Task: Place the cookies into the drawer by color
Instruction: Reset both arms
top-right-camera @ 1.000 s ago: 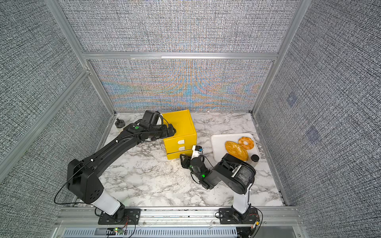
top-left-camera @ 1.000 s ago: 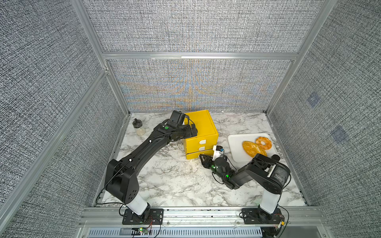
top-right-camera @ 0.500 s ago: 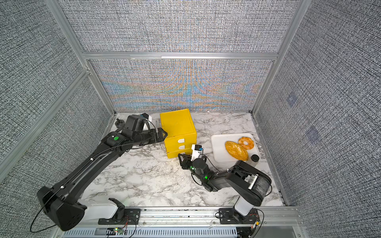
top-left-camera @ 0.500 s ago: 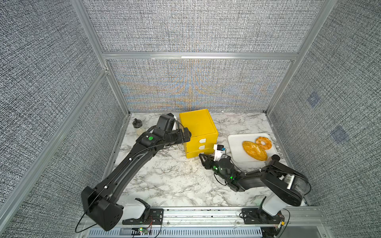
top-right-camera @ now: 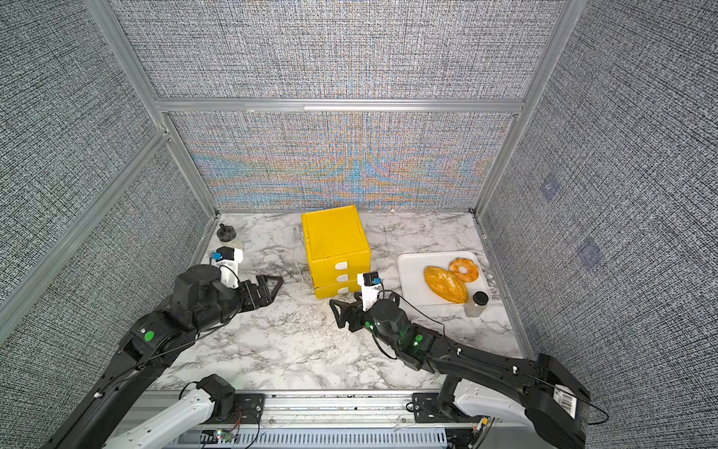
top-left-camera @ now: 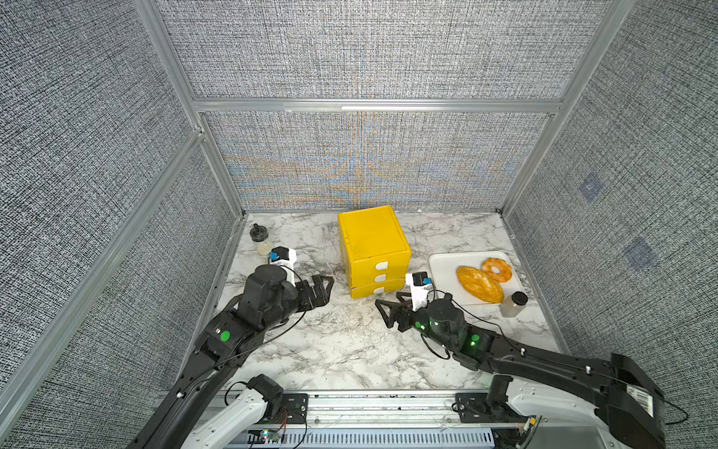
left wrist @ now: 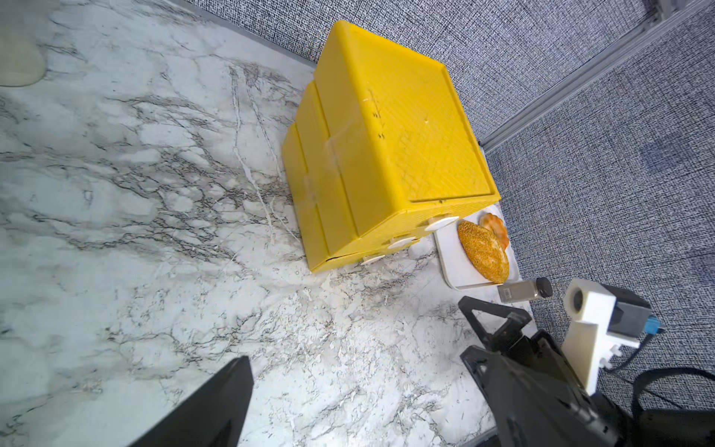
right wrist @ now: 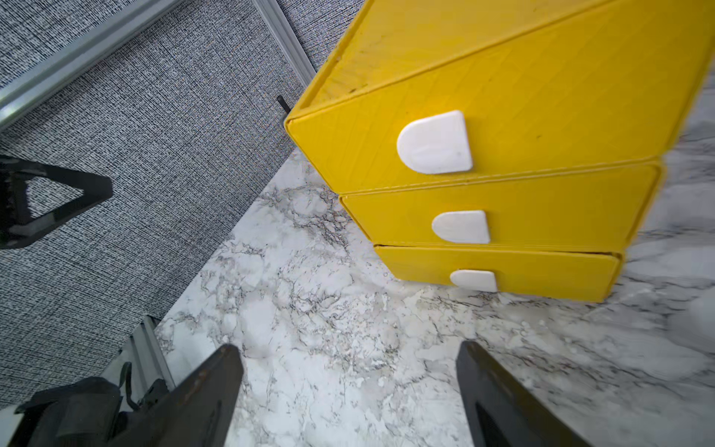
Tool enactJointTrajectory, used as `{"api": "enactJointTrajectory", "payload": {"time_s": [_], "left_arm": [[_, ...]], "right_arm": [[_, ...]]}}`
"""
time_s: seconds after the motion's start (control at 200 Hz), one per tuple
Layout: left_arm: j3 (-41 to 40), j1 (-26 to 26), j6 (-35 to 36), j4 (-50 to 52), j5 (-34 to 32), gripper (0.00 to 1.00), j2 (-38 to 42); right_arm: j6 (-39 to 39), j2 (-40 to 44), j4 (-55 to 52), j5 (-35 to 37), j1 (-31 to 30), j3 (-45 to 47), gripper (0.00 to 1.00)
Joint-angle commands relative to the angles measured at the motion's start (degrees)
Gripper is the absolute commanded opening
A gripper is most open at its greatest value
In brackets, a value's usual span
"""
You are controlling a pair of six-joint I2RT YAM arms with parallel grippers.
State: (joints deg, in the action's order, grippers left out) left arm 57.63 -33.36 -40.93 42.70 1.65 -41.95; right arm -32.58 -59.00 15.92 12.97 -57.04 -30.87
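The drawer (top-left-camera: 373, 248) (top-right-camera: 334, 245) is a yellow box of three stacked drawers with white tab handles, standing at the back middle of the marble table. Its drawers look pushed in, with a thin gap above the bottom one (right wrist: 495, 271). No cookies show in any view. My left gripper (top-left-camera: 324, 289) (top-right-camera: 274, 289) hangs open to the left of the drawer, apart from it, nothing between its fingers (left wrist: 216, 402). My right gripper (top-left-camera: 390, 307) (top-right-camera: 344, 307) (right wrist: 348, 371) is open just in front of the bottom drawer, touching nothing.
A white tray (top-left-camera: 439, 268) at the right holds a bread loaf (top-left-camera: 480, 283) and a ring doughnut (top-left-camera: 496, 269). A small jar with a black lid (top-left-camera: 514, 303) stands at the tray's front corner. Another small bottle (top-left-camera: 260, 241) stands back left by the wall.
My left gripper has drawn away from the drawer's left side toward the left front. My right gripper's jaws have opened wide in front of the bottom drawer.
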Motion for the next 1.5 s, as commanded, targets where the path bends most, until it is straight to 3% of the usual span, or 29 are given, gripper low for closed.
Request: {"api": "enactJointTrajectory", "payload": {"time_s": [0.0, 0.15, 0.245, 0.415, 0.601, 0.696, 0.876, 0.981, 1.116, 1.201, 1.326, 1.496], "left_arm": [[-1.55, -0.03, -0.91, 1.89, -2.37, 0.99, 3.62], [-4.38, -0.03, 0.05, 2.35, -5.13, 0.99, 7.32], [-9.1, -0.03, 1.95, -2.97, -6.82, 0.99, 8.45], [-15.37, 0.13, 8.15, -12.13, -14.81, 0.99, 5.35], [-19.67, 1.82, 14.45, -18.09, -26.98, 0.99, 2.55], [-22.61, 2.53, 18.31, -21.33, -32.05, 0.99, 4.79], [-28.6, 4.66, 22.59, -26.48, -39.88, 0.99, 10.33], [-32.52, 8.39, 25.78, -32.11, -37.27, 0.99, 9.34], [-37.08, 17.16, 26.99, -38.57, -30.47, 0.99, 5.5], [-36.92, 20.0, 29.6, -40.99, -27.85, 0.99, 3.13], [-41.65, 23.13, 34.5, -52.73, -22.15, 0.99, -0.24], [-43.55, 28.35, 33.2, -65.08, -19.96, 0.99, -11.99]], "right_arm": [[4.65, 4.24, -14.64, 7.28, -1.03, -1.88, 0.99], [5.5, 10.55, -23.38, 17.05, -1.64, -2.32, 0.99], [8.03, 13.68, -25.96, 21.58, -1.64, -1.63, 0.99], [15.67, 18.29, -23.94, 22.94, 0.65, 1.41, 0.99], [23.89, 21.58, -14.48, 16.38, 13.96, 7.81, 0.99], [26.57, 22.26, -7.94, 7.64, 22.13, 11.37, 0.99], [28.48, 20.74, 2.2, 1.25, 36.0, 17.65, 0.99], [26.36, 20.02, 5.88, -0.59, 42.99, 19.94, 0.99], [26.93, 19.26, 10.25, 1.62, 46.79, 22.15, 0.99], [27.14, 19.01, 16.19, 3.3, 47.63, 25.7, 0.99], [27.18, 14.01, 25.71, 4.25, 48.72, 30.06, 0.99], [27.63, 6.04, 32.4, 4.91, 49.82, 28.82, 0.99]]}}
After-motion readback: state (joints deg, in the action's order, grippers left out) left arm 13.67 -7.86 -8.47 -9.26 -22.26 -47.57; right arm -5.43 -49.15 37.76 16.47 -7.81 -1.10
